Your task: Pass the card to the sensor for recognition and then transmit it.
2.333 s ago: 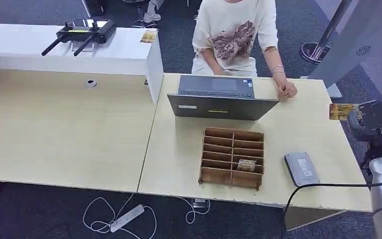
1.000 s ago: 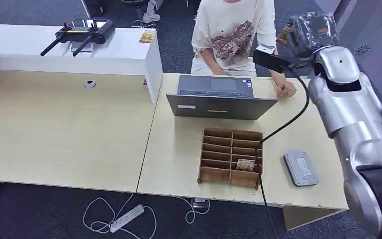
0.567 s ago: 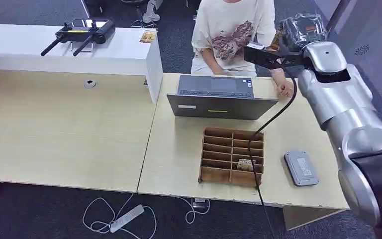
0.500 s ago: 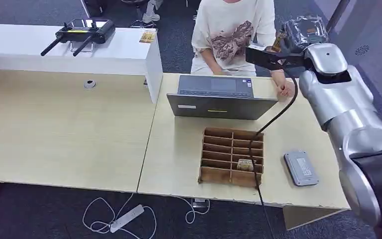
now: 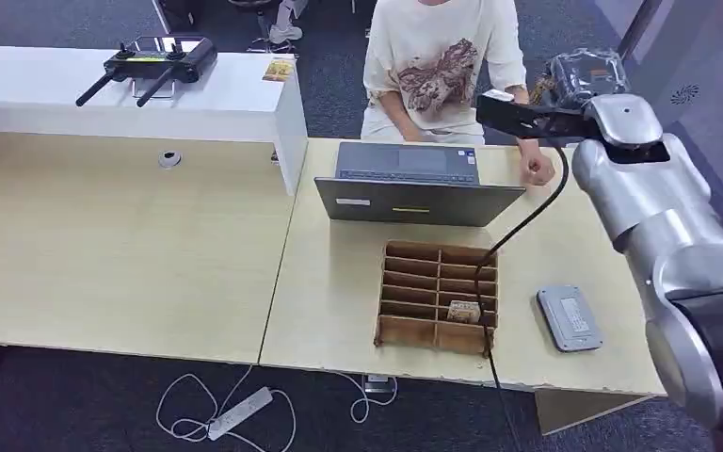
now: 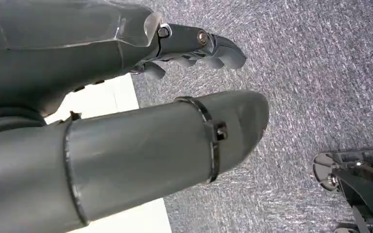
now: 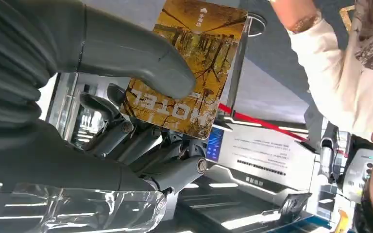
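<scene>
So, near to far:

- Near edge of the desk [image 5: 358, 311]: a wooden tray [image 5: 439, 298] of slots with one card-like thing in a slot, and the grey sensor [image 5: 570, 318] lying flat to its right, well apart from the right hand.
- Mid desk: an open laptop [image 5: 414, 184], with a person [image 5: 442, 66] in a printed tee sitting behind it, one hand on the desk.
- Far side: the right arm is stretched out past the laptop, and the right hand [image 5: 579, 77] is raised near the person's arm. From the head view you can barely make out a sliver of the card there.
- The right wrist view fills that in: the card [image 7: 194, 73] is yellow-brown with "HOTEL" printed on it, pinched between the thick thumb [image 7: 141, 58] on its face and the darker fingers behind it.
- Left hand [image 6: 194, 46]: the wrist view looks down at grey carpet; its fingers are open with nothing in them.
- Way back left, a white counter [image 5: 132, 94] with a black controller [image 5: 151, 61] on it.
</scene>
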Controlling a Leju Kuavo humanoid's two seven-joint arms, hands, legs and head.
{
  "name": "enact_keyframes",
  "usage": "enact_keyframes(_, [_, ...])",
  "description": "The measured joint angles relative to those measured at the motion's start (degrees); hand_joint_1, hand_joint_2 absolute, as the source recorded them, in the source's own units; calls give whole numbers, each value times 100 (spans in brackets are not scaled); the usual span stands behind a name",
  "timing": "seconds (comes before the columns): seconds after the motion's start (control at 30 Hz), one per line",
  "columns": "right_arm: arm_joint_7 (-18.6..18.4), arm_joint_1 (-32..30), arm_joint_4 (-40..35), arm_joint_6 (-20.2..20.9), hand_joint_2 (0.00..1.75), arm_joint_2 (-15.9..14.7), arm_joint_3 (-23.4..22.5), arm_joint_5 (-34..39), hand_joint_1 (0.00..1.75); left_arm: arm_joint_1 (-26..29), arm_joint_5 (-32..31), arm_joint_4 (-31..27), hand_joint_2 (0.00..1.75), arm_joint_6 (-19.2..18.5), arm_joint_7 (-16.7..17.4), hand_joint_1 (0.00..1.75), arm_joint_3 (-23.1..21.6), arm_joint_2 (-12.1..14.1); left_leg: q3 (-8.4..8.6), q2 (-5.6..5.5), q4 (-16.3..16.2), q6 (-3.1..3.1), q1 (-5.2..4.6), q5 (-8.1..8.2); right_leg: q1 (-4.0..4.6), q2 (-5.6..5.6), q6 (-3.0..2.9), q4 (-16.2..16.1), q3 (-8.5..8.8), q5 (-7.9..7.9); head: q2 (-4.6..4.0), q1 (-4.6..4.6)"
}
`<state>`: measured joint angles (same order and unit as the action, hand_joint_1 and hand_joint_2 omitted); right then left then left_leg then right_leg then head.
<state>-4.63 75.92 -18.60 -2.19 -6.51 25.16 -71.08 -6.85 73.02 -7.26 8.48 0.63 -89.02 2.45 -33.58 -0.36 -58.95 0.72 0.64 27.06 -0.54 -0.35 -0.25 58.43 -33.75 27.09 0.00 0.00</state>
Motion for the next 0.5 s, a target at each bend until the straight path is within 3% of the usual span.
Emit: enact_keyframes(0.5, [4,-4,68,7,175,-17,-48,0,175,0,-87,0,0,-35,0,0,0,0,0,0,0,0,0,0,0,0,0,-1,0,0,0,0])
